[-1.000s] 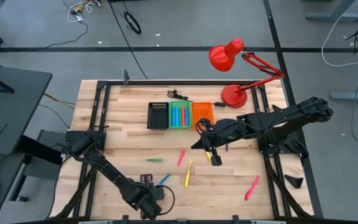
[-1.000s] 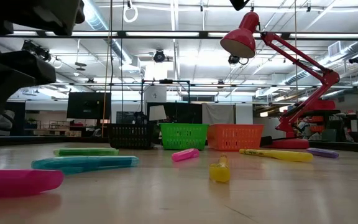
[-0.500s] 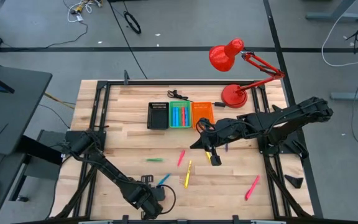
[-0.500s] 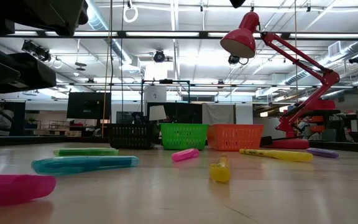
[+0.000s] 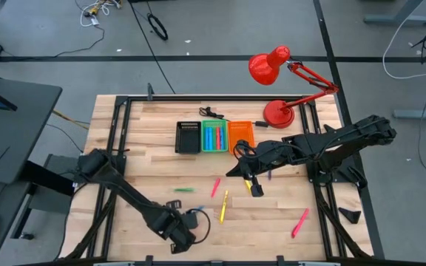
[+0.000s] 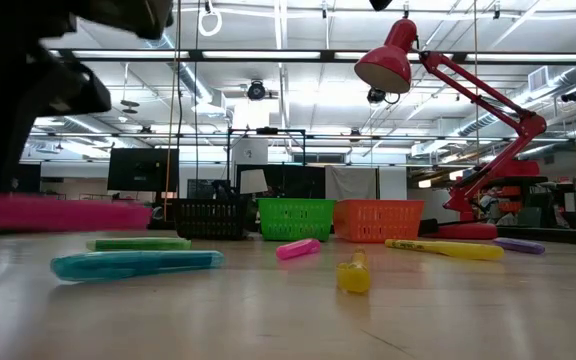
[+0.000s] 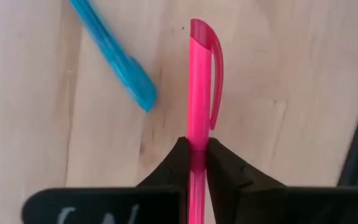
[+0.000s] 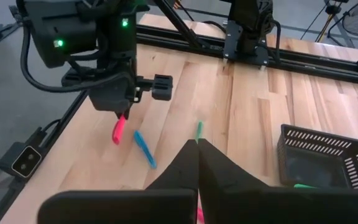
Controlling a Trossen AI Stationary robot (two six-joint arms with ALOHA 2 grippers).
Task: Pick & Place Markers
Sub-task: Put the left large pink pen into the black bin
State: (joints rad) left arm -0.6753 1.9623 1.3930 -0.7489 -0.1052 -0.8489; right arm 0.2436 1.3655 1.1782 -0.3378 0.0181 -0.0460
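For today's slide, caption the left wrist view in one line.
Left gripper shut on a pink marker, a blue marker lying apart on the table.

Around my wooden table lies grey floor strewn with cables. A red lamp stands at the far edge. Beyond, ceiling lights glow over a monitor.

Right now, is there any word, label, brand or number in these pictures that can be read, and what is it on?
None can be read.
Left gripper, shut on a pink marker: white marks on its housing, cut off by the picture's edge, unreadable.
Yellow marker: dark print, too small to read.
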